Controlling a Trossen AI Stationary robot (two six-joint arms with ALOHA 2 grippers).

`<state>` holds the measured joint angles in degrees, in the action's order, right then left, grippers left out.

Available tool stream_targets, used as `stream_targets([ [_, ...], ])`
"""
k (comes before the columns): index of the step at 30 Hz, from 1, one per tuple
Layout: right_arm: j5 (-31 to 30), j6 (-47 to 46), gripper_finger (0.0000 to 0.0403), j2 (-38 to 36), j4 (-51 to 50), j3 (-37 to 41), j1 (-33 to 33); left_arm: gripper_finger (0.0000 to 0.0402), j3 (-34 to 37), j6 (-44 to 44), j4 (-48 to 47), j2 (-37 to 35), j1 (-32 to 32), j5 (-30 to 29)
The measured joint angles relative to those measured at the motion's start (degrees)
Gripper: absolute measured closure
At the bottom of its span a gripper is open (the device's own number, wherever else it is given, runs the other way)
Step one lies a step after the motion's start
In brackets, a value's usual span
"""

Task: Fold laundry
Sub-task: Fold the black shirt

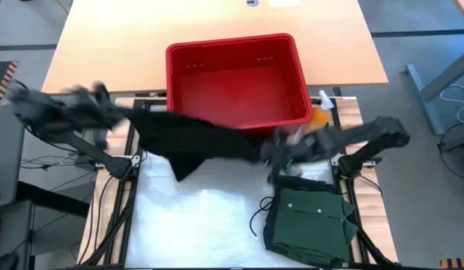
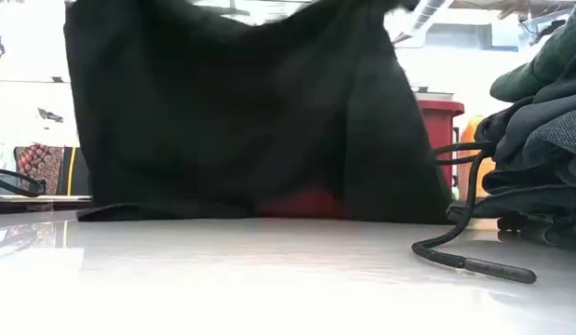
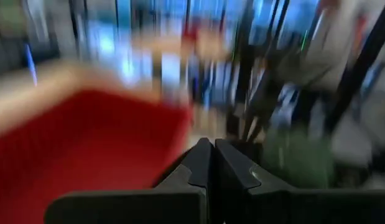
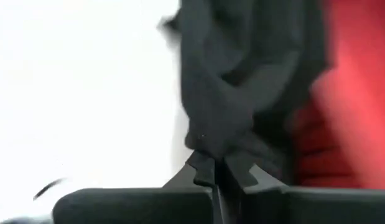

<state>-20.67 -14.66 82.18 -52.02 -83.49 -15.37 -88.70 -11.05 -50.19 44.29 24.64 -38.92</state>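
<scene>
Both pincers, left (image 1: 115, 112) and right (image 1: 273, 154), clamp a black garment (image 1: 194, 139) stretched above the desk (image 1: 209, 225); a thin grip could slip, dropping it crumpled.

No text, label, brand, number or sign is showing legibly in any of the views.
</scene>
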Motion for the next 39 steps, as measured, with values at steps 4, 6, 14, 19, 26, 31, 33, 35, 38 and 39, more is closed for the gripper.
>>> stream_targets([
  [4, 10.6, -4.0, 0.0367, 10.2, 9.2, 5.7, -4.3, 0.0401, 8.1, -20.5, -12.3, 0.4, 0.0, 8.9],
  [6, 15.2, -4.9, 0.0351, 15.1, 12.3, 5.8, -5.5, 0.0401, 13.9, -25.8, -12.6, 0.3, 0.0, 14.2],
  [14, 32.6, -9.0, 0.029, 25.1, 7.2, -0.4, -5.1, 0.0401, 34.6, -34.3, -11.9, 1.9, 0.0, 33.6],
  [19, 29.5, -9.4, 0.0259, 20.7, 0.6, -1.2, -3.1, 0.0401, 42.2, -35.4, -11.8, 2.2, 0.0, 42.2],
  [26, 15.0, -20.2, 0.0243, 10.2, -3.8, 2.7, 1.0, 0.0401, 48.1, -35.9, -11.5, 2.2, 0.7, 52.6],
  [31, 11.6, -33.2, 0.0226, 5.4, -3.4, 12.4, 5.0, 0.0401, 51.3, -36.8, -9.2, 2.2, 2.2, 55.6],
  [33, 7.3, -37.3, 0.0215, 4.0, -1.8, 16.5, 5.7, 0.0401, 52.0, -36.8, -7.9, 2.2, 2.6, 55.5],
  [35, 3.6, -40.7, 0.0205, 3.1, 0.7, 20.2, 6.2, 0.0401, 52.5, -36.8, -5.5, 2.2, 2.7, 55.6],
  [38, 2.3, -41.9, 0.0192, 2.9, 5.7, 24.4, 7.7, 0.0401, 53.3, -36.6, -2.4, 2.2, 2.7, 55.8],
  [39, 2.3, -41.9, 0.0189, 3.2, 7.4, 25.4, 8.3, 0.0401, 53.3, -36.1, -1.6, 2.2, 2.7, 55.9],
])
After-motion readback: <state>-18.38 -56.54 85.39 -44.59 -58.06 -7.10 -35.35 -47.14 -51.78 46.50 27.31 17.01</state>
